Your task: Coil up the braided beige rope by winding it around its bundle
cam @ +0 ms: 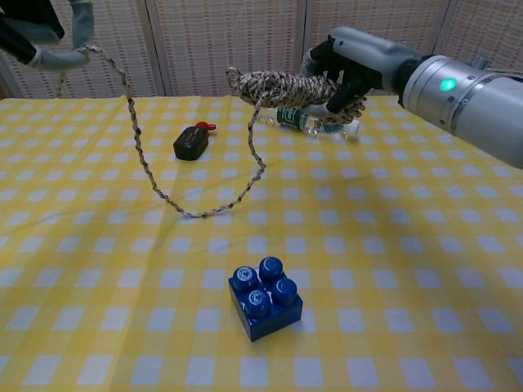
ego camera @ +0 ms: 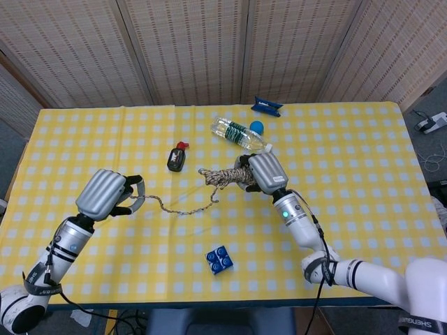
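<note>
My right hand [ego camera: 260,172] [cam: 347,69] grips the coiled bundle of braided beige rope [ego camera: 222,176] [cam: 282,86] and holds it in the air above the table's middle. From the bundle's left end the loose rope [ego camera: 183,207] [cam: 200,213] hangs down, sags to the cloth and climbs to my left hand [ego camera: 108,195] [cam: 49,33]. That hand is raised at the left and pinches the rope's free end between its fingers.
A blue toy brick [ego camera: 220,259] [cam: 265,296] sits near the front. A black fob with a red cap [ego camera: 176,158] [cam: 191,140], a clear water bottle [ego camera: 238,135] [cam: 310,120], a blue ball [ego camera: 256,127] and a blue packet [ego camera: 266,106] lie further back on the yellow checked cloth [ego camera: 349,153].
</note>
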Controlling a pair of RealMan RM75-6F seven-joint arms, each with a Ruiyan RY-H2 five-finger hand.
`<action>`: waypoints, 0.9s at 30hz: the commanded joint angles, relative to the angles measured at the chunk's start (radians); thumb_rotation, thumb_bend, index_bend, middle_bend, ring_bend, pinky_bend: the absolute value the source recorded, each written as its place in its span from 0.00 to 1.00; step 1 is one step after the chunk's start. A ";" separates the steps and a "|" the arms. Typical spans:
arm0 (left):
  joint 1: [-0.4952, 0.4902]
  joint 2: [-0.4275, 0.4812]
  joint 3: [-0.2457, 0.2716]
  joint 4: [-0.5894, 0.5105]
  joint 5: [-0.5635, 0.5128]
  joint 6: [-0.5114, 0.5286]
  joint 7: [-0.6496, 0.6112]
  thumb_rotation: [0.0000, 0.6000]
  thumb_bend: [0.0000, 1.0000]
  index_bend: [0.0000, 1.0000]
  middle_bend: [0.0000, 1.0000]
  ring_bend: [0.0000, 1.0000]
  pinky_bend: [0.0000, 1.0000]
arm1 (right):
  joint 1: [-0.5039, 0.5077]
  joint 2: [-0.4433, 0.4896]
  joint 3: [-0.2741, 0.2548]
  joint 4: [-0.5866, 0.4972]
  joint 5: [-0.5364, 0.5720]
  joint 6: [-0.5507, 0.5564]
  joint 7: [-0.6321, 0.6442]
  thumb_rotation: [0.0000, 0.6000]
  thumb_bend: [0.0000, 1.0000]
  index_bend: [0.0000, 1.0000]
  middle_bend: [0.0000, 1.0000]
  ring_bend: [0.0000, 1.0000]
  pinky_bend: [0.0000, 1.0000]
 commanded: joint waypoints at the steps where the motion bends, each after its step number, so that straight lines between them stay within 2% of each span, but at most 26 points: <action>1: -0.037 0.020 -0.038 -0.046 0.001 -0.035 -0.058 1.00 0.39 0.78 1.00 1.00 1.00 | 0.035 -0.040 0.020 0.018 0.013 0.001 -0.029 1.00 0.47 0.76 0.64 0.52 0.58; 6: -0.098 0.029 -0.103 -0.077 -0.057 -0.084 -0.132 1.00 0.39 0.78 1.00 1.00 1.00 | 0.082 -0.103 0.034 0.047 0.007 -0.001 -0.037 1.00 0.47 0.76 0.64 0.52 0.58; 12: -0.178 0.006 -0.162 -0.061 -0.192 -0.139 -0.149 1.00 0.39 0.78 1.00 1.00 1.00 | 0.116 -0.156 0.039 0.062 -0.040 0.011 0.018 1.00 0.47 0.76 0.64 0.52 0.58; 22: -0.290 -0.040 -0.214 0.020 -0.434 -0.193 -0.137 1.00 0.39 0.78 1.00 1.00 1.00 | 0.128 -0.192 -0.005 0.082 -0.170 0.053 0.152 1.00 0.47 0.77 0.65 0.52 0.58; 27: -0.321 -0.049 -0.206 0.080 -0.530 -0.203 -0.111 1.00 0.39 0.78 1.00 1.00 1.00 | 0.114 -0.177 -0.041 0.086 -0.233 0.073 0.240 1.00 0.45 0.77 0.65 0.52 0.58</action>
